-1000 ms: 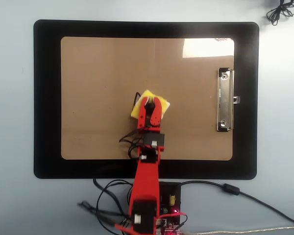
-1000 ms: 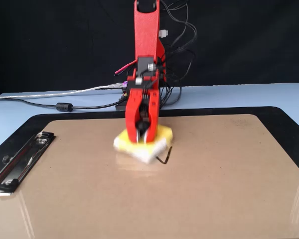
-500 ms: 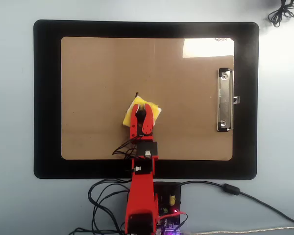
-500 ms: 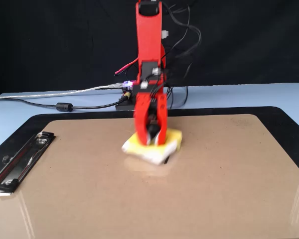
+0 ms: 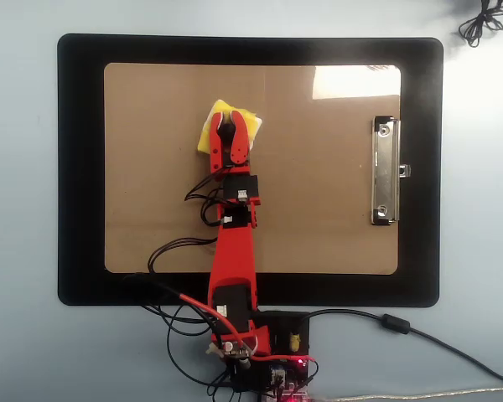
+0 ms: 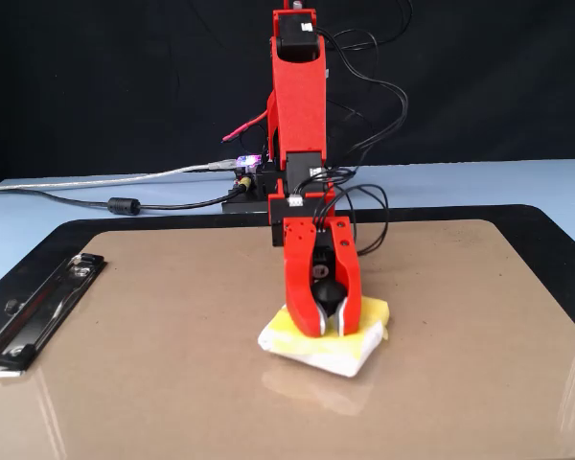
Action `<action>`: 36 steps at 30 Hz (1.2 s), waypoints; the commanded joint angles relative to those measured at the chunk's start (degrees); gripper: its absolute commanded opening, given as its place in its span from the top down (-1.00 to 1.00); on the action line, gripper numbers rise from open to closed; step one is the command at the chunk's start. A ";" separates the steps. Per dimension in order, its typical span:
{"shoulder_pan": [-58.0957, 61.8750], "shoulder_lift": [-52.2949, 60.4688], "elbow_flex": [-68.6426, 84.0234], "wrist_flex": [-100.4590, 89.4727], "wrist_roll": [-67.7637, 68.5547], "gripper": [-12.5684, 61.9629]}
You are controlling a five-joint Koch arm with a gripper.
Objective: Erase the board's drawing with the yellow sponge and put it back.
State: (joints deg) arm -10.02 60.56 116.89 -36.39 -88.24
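Observation:
The brown board lies on a black mat, its silver clip at the right in the overhead view and at the left in the fixed view. The yellow sponge with a white edge is just above the board, a little left of its upper middle, also seen in the fixed view. My red gripper points down onto it, with its jaws closed around the sponge's black knob. In the fixed view the gripper holds the sponge slightly above the board. No drawing shows; it may be hidden under the sponge.
The black mat surrounds the board on a pale blue table. The arm's base with its electronics and several cables sits at the near edge in the overhead view. A coiled cable lies at the top right corner.

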 commanded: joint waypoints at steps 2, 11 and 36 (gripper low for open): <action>-0.70 11.78 14.94 0.00 -0.88 0.88; -1.14 41.57 43.86 0.70 -0.88 0.88; -34.01 45.70 -3.16 56.51 -17.58 0.88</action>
State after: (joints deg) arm -41.92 105.29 116.81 21.09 -103.89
